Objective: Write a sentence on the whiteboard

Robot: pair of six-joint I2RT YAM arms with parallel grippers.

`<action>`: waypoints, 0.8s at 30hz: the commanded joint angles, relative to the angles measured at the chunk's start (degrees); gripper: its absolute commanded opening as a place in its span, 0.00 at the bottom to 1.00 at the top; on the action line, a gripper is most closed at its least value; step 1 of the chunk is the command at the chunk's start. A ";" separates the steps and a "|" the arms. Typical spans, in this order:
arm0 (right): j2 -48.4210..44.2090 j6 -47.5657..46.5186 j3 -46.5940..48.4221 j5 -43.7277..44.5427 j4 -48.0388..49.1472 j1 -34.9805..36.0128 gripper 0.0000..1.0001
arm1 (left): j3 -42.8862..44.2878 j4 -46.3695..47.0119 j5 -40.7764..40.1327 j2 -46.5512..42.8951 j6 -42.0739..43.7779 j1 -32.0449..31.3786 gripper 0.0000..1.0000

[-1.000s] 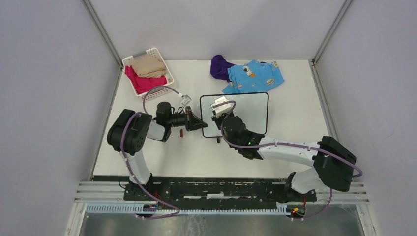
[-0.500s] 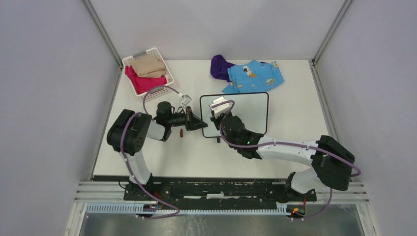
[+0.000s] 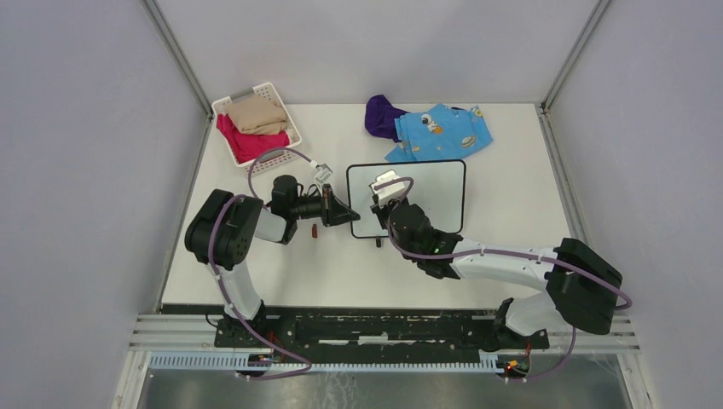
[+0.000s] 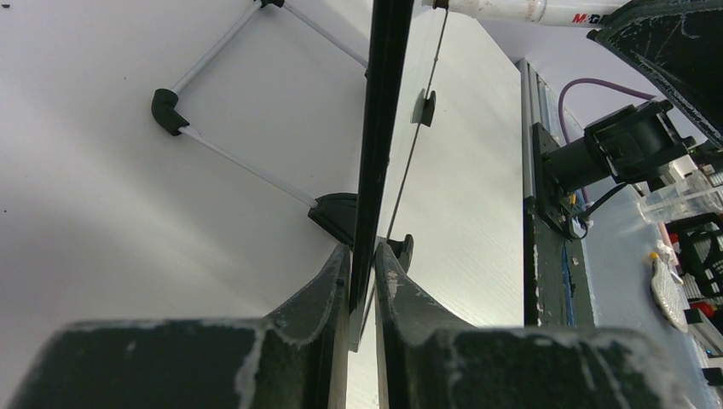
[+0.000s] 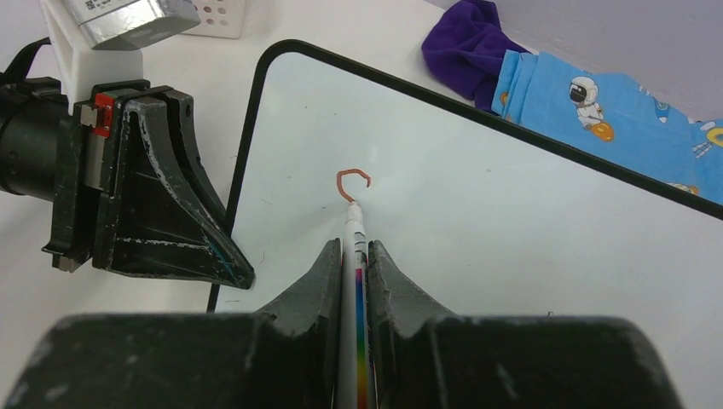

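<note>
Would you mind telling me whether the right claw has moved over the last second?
Yes. The right claw, holding the marker, has shifted slightly rightward, away from the whiteboard's left edge, in the top view.

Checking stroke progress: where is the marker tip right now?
In the right wrist view, the marker tip sits on the whiteboard near its left edge, at the lower end of a small red curl.

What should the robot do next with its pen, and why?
Probably press on with the tip down and draw the curve onward to finish the first letter. The right end effector pinches the marker, its tip at the end of one small reddish hook on the whiteboard. No other writing shows, and the left end effector clamps the board's edge.
</note>
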 commanded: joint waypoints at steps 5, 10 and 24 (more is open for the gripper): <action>-2.15 0.75 -1.86 1.23 -0.38 -1.19 0.00 | 1.00 -2.54 -2.68 -1.12 3.80 0.17 0.02; -2.16 1.28 -2.40 -0.17 -0.63 -1.24 0.00 | 1.02 -2.76 -2.69 -1.15 3.80 0.17 0.02; -0.37 1.92 -0.51 -5.82 0.69 -1.01 0.00 | 1.08 -2.77 -2.64 -1.00 3.67 0.21 0.02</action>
